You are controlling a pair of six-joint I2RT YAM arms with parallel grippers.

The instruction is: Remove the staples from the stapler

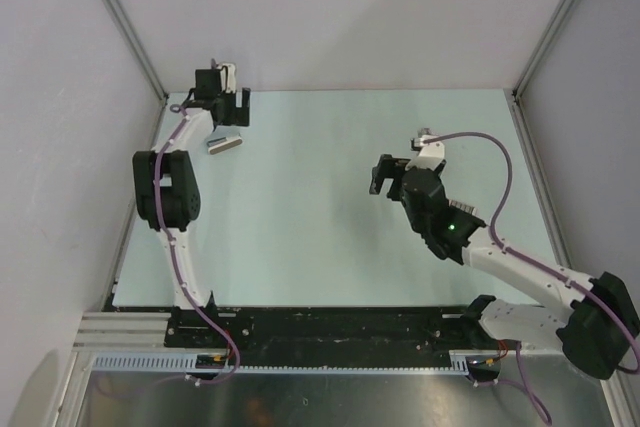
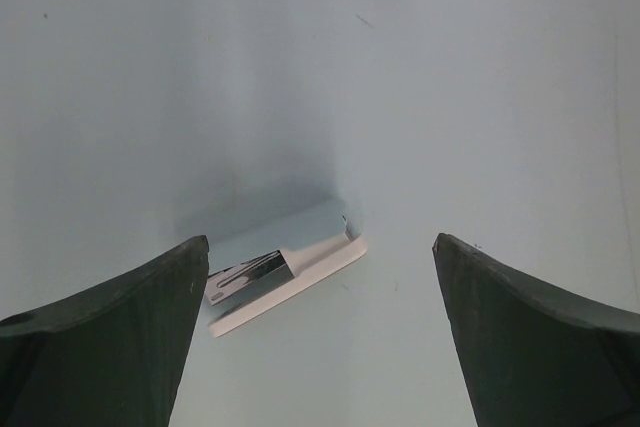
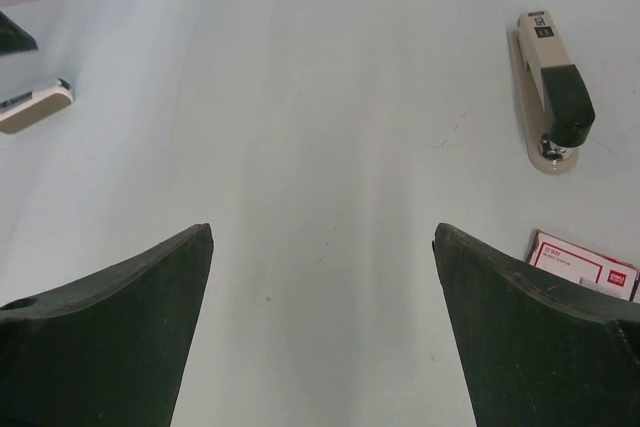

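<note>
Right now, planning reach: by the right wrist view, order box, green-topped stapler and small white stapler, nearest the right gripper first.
1. Red-and-white box, low right, close beside the right gripper.
2. Green-topped stapler, ahead right.
3. Small white stapler, far left.

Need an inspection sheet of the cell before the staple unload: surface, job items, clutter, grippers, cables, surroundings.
Surface: pale green tabletop, faint specks.
Job's things: small white stapler lying on the table under the left gripper; beige stapler with dark cap ahead of the right gripper. Cannot tell which one is meant.
Clutter: red-and-white box, partly hidden behind a finger.
Grippers: both open, holding nothing.
Cables: purple cables run along both arms.
Surroundings: white walls, aluminium frame posts.
</note>
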